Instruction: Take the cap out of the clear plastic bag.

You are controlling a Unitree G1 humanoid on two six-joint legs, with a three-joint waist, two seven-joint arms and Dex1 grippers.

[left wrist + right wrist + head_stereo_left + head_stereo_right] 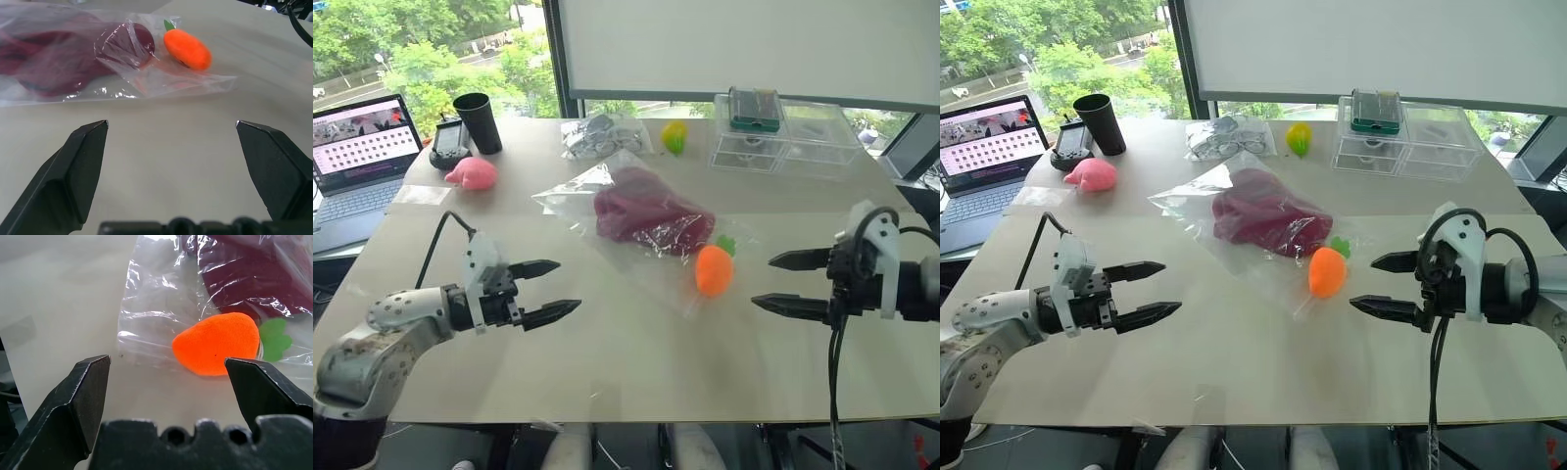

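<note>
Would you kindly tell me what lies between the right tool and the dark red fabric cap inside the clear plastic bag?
An orange plush carrot with green leaves sits on the crinkly bag's near edge, between the open right tool and the maroon cap, as the head views show.

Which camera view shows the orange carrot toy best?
The right wrist view: the carrot toy is large there, lying on the clear plastic bag. Both eye views show it small; the left wrist view shows it far off.

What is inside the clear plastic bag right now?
The maroon cap lies inside the clear plastic bag, bunched up; its brim and underside are hidden by folds. The orange carrot toy sits on the bag's near end.
</note>
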